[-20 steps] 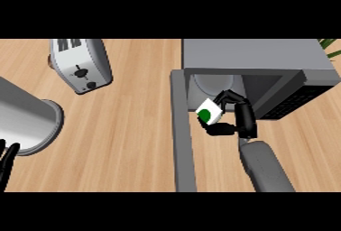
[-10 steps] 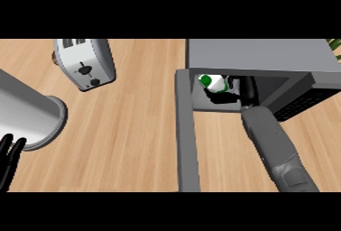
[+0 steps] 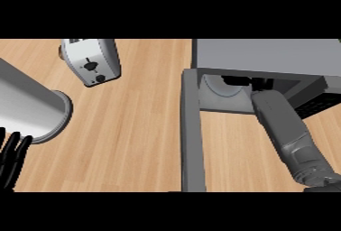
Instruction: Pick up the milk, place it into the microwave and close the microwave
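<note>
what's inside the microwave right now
The right forearm reaches into the open microwave. The pale turntable and dark finger shapes show at the opening. The milk isn't visible; the microwave's top covers the rest.

Grey microwave (image 3: 266,54), silver toaster (image 3: 92,61) with black knobs, light wood-grain counter (image 3: 133,135), black left hand (image 3: 12,155).

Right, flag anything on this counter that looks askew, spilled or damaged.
Nothing stands out. The toaster sits at a slight angle on the wooden counter but is upright and intact. The microwave door hangs open, with the right forearm reaching inside. No spills show.
</note>
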Controlling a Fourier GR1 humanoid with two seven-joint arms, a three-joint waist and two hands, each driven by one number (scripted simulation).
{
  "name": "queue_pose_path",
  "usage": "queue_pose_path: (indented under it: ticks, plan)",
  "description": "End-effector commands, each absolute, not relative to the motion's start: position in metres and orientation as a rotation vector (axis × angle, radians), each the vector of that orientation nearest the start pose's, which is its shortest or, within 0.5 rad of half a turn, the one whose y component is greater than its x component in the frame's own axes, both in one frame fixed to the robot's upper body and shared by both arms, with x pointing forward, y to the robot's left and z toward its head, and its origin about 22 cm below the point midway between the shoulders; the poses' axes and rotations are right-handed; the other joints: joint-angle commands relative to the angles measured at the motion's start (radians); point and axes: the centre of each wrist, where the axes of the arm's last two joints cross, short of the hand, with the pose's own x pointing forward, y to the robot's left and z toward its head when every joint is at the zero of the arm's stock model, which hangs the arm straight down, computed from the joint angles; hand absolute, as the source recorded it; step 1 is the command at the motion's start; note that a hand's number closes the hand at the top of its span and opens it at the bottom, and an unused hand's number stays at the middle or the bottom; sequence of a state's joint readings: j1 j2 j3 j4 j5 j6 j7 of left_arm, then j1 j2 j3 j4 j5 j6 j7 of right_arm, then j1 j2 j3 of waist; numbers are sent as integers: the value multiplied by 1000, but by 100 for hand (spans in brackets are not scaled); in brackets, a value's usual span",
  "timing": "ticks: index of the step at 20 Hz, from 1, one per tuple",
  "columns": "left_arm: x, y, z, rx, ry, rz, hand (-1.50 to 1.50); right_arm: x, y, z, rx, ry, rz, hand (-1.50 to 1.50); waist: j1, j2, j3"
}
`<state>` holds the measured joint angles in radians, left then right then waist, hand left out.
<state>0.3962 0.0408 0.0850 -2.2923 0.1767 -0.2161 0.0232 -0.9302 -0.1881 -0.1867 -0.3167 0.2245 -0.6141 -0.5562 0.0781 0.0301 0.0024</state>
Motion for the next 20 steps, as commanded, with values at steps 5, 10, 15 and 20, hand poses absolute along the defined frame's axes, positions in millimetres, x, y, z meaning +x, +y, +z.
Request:
queue_pose_path:
  ticks: [5, 10, 15, 20]
  plan:
    - [127, 273, 113, 15, -1910, -59, -150, 431, -229, 18, -871, -1759, 454, -150, 18, 5, 1]
    - [135, 269, 112, 5, -1928, -109, -150, 432, -202, 17, -814, -1765, 516, -150, 25, 13, 2]
    - [130, 278, 108, 27, -1902, -110, -150, 433, -196, 18, -747, -1755, 502, -150, 14, 4, 0]
    - [136, 267, 92, 17, -1911, -95, -150, 432, -178, 17, -781, -1778, 427, -150, 6, 2, 0]
